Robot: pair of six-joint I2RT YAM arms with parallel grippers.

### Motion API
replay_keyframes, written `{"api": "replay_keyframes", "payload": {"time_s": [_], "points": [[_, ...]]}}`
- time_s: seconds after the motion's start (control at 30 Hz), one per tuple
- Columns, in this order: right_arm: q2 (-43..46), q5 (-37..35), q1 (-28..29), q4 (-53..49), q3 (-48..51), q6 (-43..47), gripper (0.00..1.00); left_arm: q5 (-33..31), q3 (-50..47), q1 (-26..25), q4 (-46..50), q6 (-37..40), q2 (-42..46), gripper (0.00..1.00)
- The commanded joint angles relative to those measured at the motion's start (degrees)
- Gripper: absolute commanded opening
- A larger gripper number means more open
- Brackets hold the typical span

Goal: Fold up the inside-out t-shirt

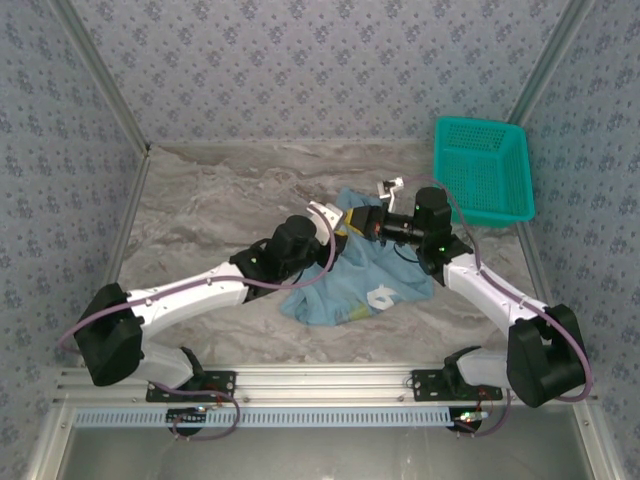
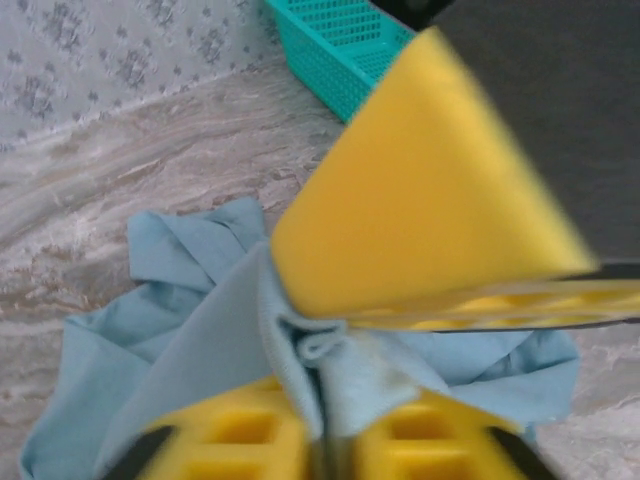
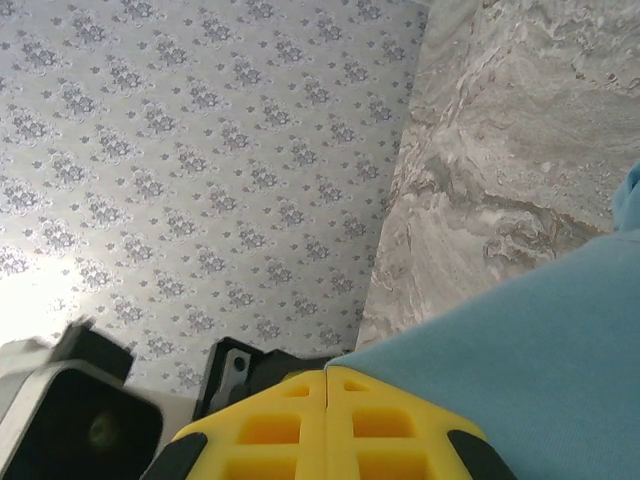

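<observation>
In the top view the left arm stretches toward 2 o'clock and the right arm toward 10 o'clock, wrists almost meeting. The left gripper [image 2: 325,432] and the right gripper [image 3: 326,390] are both closed.

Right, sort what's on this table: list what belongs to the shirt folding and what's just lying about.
Belongs to the job:
- t-shirt, crumpled mid-table
- left gripper, shut on the cloth
- right gripper, shut on it too

Just lying about:
- basket, at the far right corner of the table, apart from the shirt
</observation>
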State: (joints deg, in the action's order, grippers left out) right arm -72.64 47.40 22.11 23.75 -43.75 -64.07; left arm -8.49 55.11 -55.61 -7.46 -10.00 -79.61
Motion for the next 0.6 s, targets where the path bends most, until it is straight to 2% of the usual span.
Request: {"api": "replay_keyframes", "payload": {"time_s": [0.0,0.07,0.2,0.3,0.43,0.57], "points": [[0.3,-2.7,-0.2,-3.6,-0.9,2.0,0.0,3.6,-1.0,0.2,-3.6,1.0,4.1,0.0],[1.2,-4.9,-0.2,-9.8,-2.5,6.4,0.0,6.3,-2.6,1.4,-4.5,-0.7,6.1,0.0],[5.4,-10.6,-0.2,-25.9,-6.6,20.5,0.25,11.9,-6.5,5.3,-7.4,-7.1,9.8,0.0],[10.5,-17.8,1.2,-35.2,-7.4,34.9,0.34,15.9,-8.9,8.5,-9.6,-12.3,11.7,0.0],[16.4,-24.6,5.7,-36.7,-2.4,43.7,0.41,18.6,-10.0,10.3,-10.5,-16.3,13.1,0.0],[15.0,-29.7,10.2,-34.6,-0.1,47.7,0.56,19.9,-9.8,10.4,-10.1,-17.5,14.0,0.0]]}}
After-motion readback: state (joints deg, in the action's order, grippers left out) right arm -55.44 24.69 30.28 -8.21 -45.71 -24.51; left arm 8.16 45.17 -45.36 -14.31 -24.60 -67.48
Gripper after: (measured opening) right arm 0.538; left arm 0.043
